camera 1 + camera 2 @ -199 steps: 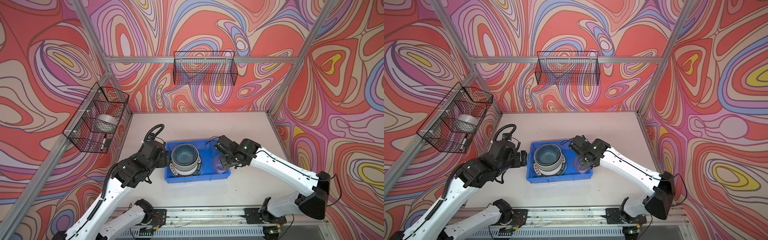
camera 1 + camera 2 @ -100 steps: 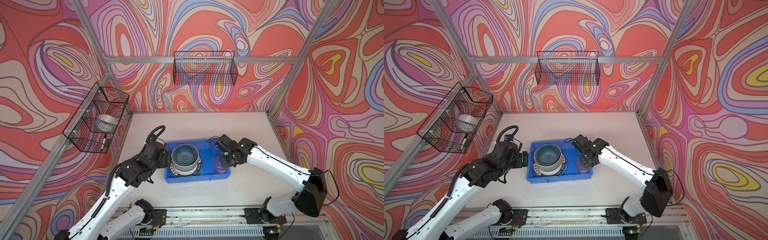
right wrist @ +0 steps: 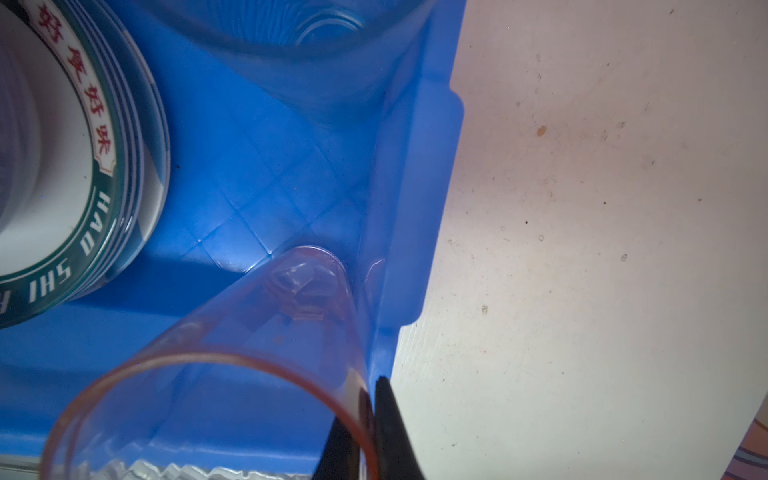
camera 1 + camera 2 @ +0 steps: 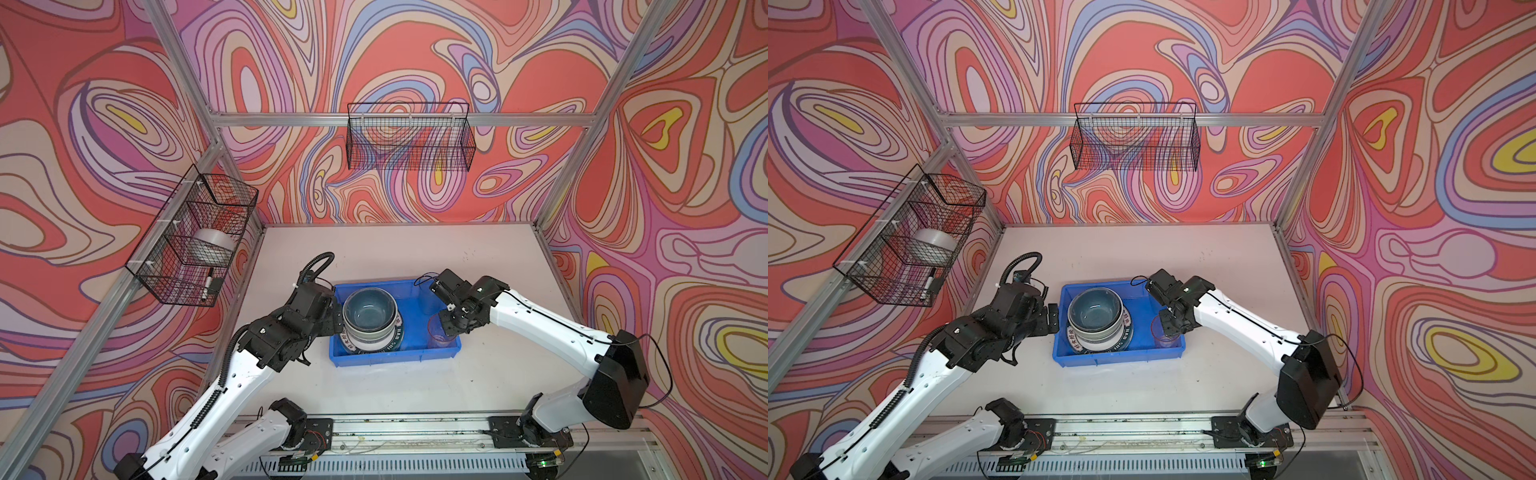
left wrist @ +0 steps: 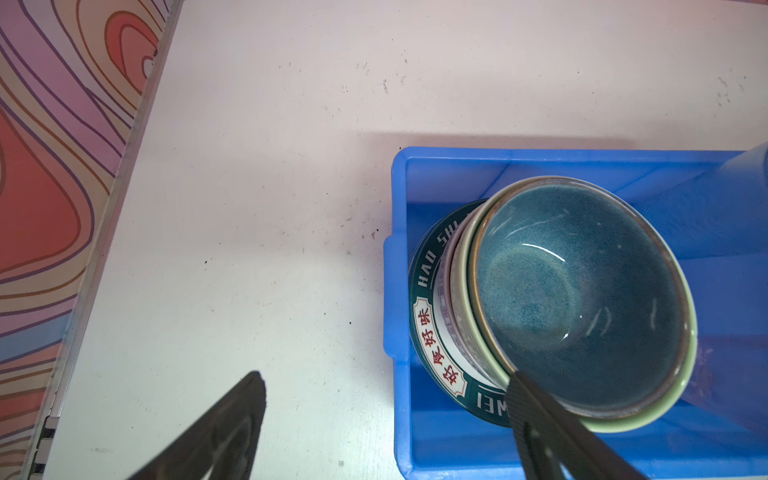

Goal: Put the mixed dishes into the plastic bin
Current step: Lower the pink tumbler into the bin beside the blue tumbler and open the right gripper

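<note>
- One plastic bin (image 4: 376,360) held all the dishes.
- Two plates lay stacked inside: lettered plate (image 4: 397,337) over striped plate (image 3: 154,137).
- Three bowls (image 4: 368,312) sat nested on top of them.
- Two tumblers stood upright: blue tumbler (image 3: 311,45) free, pink tumbler (image 4: 436,333) pinched at its rim by the right gripper (image 3: 370,390).
- Left gripper (image 5: 386,374) hung spread wide and empty at the bin's left wall.

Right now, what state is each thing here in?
Blue bin, holding these dishes.
Pink tumbler, upright in a corner, rim pinched.
Clear blue tumbler, upright inside.
Dark blue bowl, nested in the pale green bowl.
Lettered plate, flat under the bowls.
Left pincer, open beside the bowls.
Right pincer, shut on that rim.
</note>
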Controlling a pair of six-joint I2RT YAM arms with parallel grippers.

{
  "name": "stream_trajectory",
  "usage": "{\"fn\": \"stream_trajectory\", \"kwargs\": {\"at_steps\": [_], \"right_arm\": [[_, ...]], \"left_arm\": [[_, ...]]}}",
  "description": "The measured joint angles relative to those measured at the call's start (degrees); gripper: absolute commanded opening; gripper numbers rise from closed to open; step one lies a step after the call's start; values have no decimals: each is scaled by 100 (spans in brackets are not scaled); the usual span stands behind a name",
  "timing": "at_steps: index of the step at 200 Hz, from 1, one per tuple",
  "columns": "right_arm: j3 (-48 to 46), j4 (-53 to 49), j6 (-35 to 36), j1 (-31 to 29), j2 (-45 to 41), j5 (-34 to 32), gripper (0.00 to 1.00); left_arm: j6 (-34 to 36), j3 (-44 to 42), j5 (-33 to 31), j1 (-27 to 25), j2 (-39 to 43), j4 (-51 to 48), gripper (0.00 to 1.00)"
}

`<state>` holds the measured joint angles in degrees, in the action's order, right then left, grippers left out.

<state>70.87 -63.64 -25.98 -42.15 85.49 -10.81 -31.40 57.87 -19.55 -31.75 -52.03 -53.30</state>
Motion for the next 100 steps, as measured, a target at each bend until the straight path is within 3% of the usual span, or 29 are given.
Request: {"fn": "stream_trajectory", "kwargs": {"at_steps": [50,100], "right_arm": [[76,-125,96,9,0,-11,33],[925,-396,245,37,-63,-256,51]], "left_arm": [[-11,-13,-4,35,-68,2,94],[162,55,-138,195,-181,42,99]]}}
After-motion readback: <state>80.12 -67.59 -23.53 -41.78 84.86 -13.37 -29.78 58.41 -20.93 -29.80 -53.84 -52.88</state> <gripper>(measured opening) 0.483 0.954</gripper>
